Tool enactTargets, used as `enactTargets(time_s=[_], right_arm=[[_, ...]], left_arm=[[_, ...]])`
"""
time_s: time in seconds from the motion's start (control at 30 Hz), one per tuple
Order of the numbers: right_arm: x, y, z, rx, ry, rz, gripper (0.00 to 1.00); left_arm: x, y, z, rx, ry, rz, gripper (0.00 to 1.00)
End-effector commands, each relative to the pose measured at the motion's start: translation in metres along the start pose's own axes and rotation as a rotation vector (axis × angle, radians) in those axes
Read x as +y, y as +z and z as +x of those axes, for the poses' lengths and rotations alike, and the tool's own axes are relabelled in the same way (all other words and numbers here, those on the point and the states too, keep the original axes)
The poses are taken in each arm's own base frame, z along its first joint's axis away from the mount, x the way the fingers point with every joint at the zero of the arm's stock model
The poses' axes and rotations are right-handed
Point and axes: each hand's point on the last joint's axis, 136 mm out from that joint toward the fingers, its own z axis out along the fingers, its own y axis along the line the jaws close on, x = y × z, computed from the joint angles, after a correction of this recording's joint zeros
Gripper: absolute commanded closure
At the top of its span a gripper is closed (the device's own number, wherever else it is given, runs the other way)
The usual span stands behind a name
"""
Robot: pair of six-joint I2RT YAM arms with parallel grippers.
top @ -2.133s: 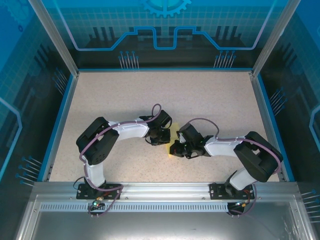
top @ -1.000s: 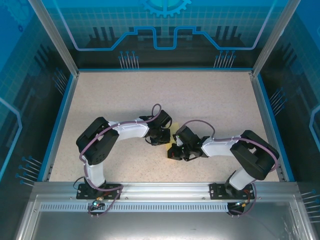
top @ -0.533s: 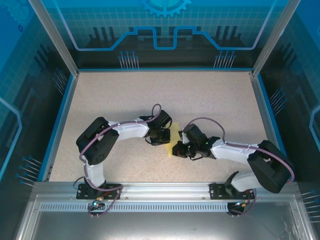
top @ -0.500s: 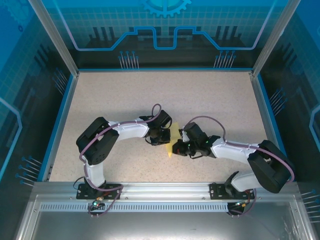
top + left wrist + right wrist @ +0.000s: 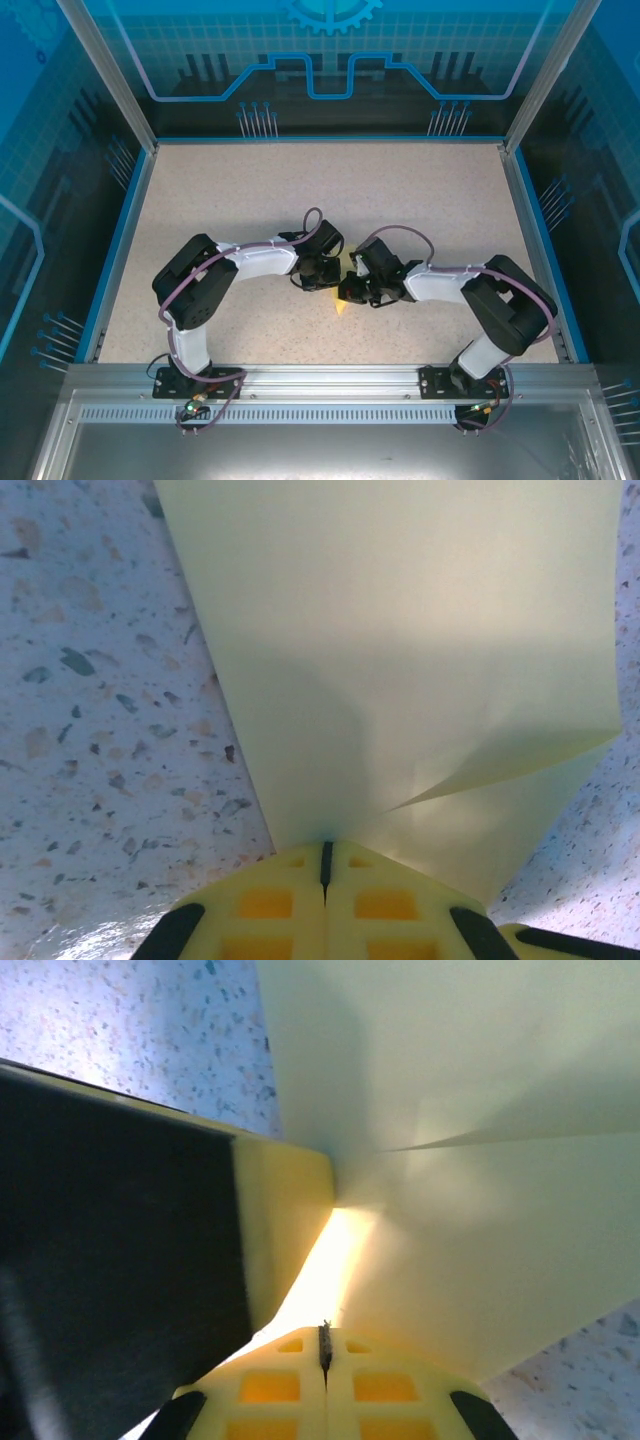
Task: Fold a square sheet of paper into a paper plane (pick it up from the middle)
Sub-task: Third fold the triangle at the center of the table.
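Yellow and thin, the sheet of paper (image 5: 400,660) sits low over the middle of the tabletop (image 5: 300,190), caught between the two wrists, with the left jaws pinched shut on it and the right jaws, shut, sliding over it. From the left jaws it fans straight ahead of the tips, a raised fold slanting across its right side. The right jaws reach in from the opposite side, just beside the left arm's finger (image 5: 285,1210), so neither arm is nearer. Whether the paper rests on the tabletop or hangs slightly clear is hard to tell.
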Motion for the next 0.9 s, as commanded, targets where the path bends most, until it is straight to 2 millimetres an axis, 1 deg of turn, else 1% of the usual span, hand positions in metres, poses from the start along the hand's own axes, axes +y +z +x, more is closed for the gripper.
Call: enactTargets(time_s=[0.0, 0.17, 0.3, 0.37, 0.43, 0.5, 0.57, 0.7, 0.77, 0.87], right_arm=[[-0.002, 0.014, 0.02, 0.047, -0.017, 0.0, 1.0], [-0.02, 0.016, 0.049, 0.108, -0.008, 0.042, 1.0], [-0.036, 0.011, 0.074, 0.154, 0.003, 0.075, 1.0], [-0.04, 0.006, 0.082, 0.163, 0.005, 0.077, 1.0], [-0.038, 0.002, 0.085, 0.169, -0.006, 0.068, 1.0], [-0.03, -0.003, 0.081, 0.159, -0.027, 0.052, 1.0], [-0.019, -0.008, 0.07, 0.13, -0.052, 0.036, 1.0], [0.003, -0.024, 0.038, 0.028, -0.055, -0.005, 1.0], [0.006, -0.03, 0.022, -0.026, -0.049, -0.001, 1.0], [0.003, -0.03, 0.001, -0.069, -0.026, 0.0, 1.0]], left_arm=[[0.088, 0.028, 0.038, 0.11, -0.052, -0.311, 1.0], [0.09, 0.029, 0.038, 0.105, -0.058, -0.324, 1.0], [0.092, 0.03, 0.038, 0.105, -0.058, -0.329, 1.0], [0.092, 0.031, 0.038, 0.105, -0.057, -0.331, 1.0], [0.092, 0.031, 0.037, 0.103, -0.056, -0.331, 1.0], [0.091, 0.03, 0.036, 0.1, -0.052, -0.331, 1.0], [0.09, 0.029, 0.035, 0.095, -0.047, -0.329, 1.0], [0.082, 0.027, 0.028, 0.079, -0.016, -0.305, 1.0], [0.074, 0.025, 0.021, 0.06, 0.01, -0.285, 1.0], [0.063, 0.021, 0.012, 0.038, 0.038, -0.257, 1.0]])
